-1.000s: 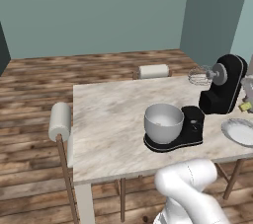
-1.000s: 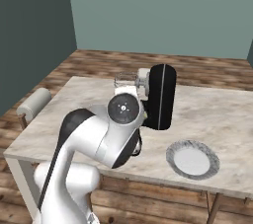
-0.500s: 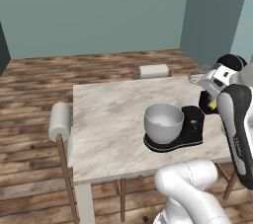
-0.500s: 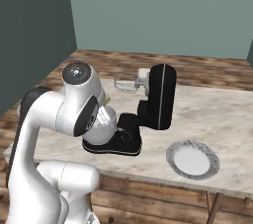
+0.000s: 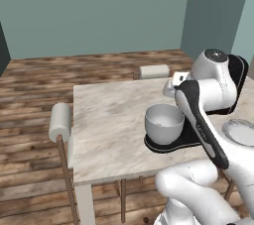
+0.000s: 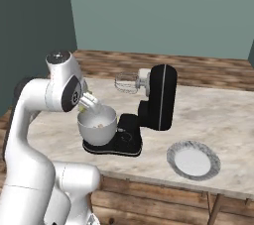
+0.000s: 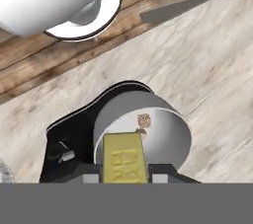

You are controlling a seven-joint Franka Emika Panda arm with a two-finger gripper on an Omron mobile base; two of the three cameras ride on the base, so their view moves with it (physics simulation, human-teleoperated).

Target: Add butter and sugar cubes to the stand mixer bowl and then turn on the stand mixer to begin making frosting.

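Note:
The pale-yellow butter (image 7: pixel 123 159) is held between my fingertips, and my gripper (image 7: pixel 123 176) is shut on it directly above the silver stand mixer bowl (image 7: pixel 163 128). A small brown lump (image 7: pixel 144 119) lies inside the bowl. From the right base view, my gripper (image 6: pixel 93 103) hangs just over the bowl's (image 6: pixel 97 130) far-left rim. The bowl sits on the flat base of the black stand mixer (image 6: pixel 161 97), whose head is tilted up with the wire whisk (image 6: pixel 126 83) raised. In the left base view my arm crosses in front of the mixer, beside the bowl (image 5: pixel 164 123).
A shallow grey-white plate (image 6: pixel 193 159) lies on the marble table (image 6: pixel 218 115) right of the mixer. Chairs with white padded backs stand at the far side (image 5: pixel 154 71) and the left end (image 5: pixel 60 121) of the table. Wooden floor surrounds it.
My arm has swung from the plate side of the mixer across to the bowl, carrying the butter. The hand now hovers over the bowl. Mixer, bowl and plate have not moved.

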